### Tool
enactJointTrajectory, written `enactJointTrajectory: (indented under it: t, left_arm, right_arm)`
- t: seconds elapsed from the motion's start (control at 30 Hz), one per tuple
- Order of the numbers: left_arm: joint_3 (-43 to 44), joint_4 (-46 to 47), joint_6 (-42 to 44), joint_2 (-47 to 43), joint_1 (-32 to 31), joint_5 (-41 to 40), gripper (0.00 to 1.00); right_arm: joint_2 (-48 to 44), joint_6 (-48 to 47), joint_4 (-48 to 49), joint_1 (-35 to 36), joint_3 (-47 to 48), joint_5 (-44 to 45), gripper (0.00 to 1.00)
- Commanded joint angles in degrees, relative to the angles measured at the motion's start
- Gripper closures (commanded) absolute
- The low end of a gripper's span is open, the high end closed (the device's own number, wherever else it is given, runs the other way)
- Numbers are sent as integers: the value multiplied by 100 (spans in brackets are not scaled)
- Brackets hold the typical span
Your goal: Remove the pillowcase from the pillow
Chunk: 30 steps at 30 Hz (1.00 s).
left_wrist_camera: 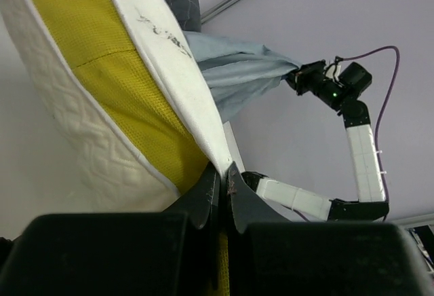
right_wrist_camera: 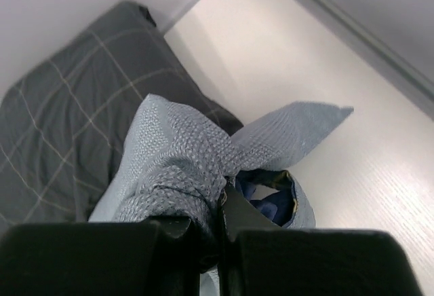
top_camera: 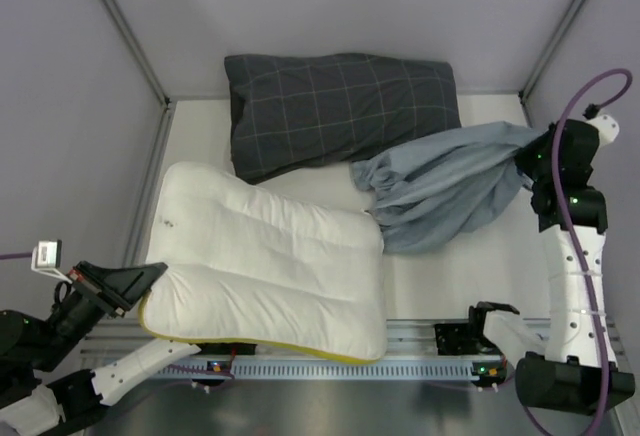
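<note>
Top external view, read with both wrist views. We see the pillow (top_camera: 270, 266) held up at near left, its near-left corner clenched between the fingers of the left gripper (left_wrist_camera: 222, 174). The right gripper (right_wrist_camera: 220, 201) is clamped on a bunched fold of the pillowcase (top_camera: 450, 191), which drapes paler side out from far right down to the pillow's right edge. We judge the stripping all but done. The pillow looks bare, though we cannot tell whether the case's mouth overlaps its far-right corner. The next move calls for drawing the case rightward, clear of the pillow, while the left grip anchors it. A grey pillow (top_camera: 340, 106) lies far, touching the case's left end, and may drag. The wall (top_camera: 600, 46) close on the right limits travel.
</note>
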Motion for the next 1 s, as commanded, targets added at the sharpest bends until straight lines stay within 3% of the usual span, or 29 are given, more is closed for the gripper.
enactJointTrajectory:
  t: [0.0,0.13,0.33,0.53,0.6,0.63,0.67,0.77,0.83,0.97]
  left_arm:
    - [23,542,-38,159,-31,-98,100]
    - [6,525,-29,291,-48,-125,100]
    - [-12,533,-29,405,-75,-134,100]
    - [-38,542,-3,651,-101,-169,100]
    - [-12,542,14,739,-101,-177,100]
    - [-12,534,23,757,-101,-195,100]
    - [-12,542,32,783,-110,-204,100]
    - [-12,542,32,810,-101,-204,100]
    - [-38,534,23,810,-110,-186,100]
    - [-82,533,-3,766,-101,-134,100]
  right_arm:
    - [122,82,-109,-467,849,-221,100]
    - [280,179,-381,-1308,1770,-388,100]
    - [535,-67,-680,-1645,2670,-125,100]
    - [878,-260,-708,-1655,2671,-132,100]
    - [922,-374,-681,-1655,2487,-368,86]
    - [931,-410,-664,-1655,2416,-501,73]
    - [914,-453,-533,-1655,2329,-685,50]
    - [843,-568,-417,-1541,2073,-1161,15]
    - [791,-586,-514,-1418,2117,-899,2]
    - [694,-682,-707,-1356,2371,-450,1]
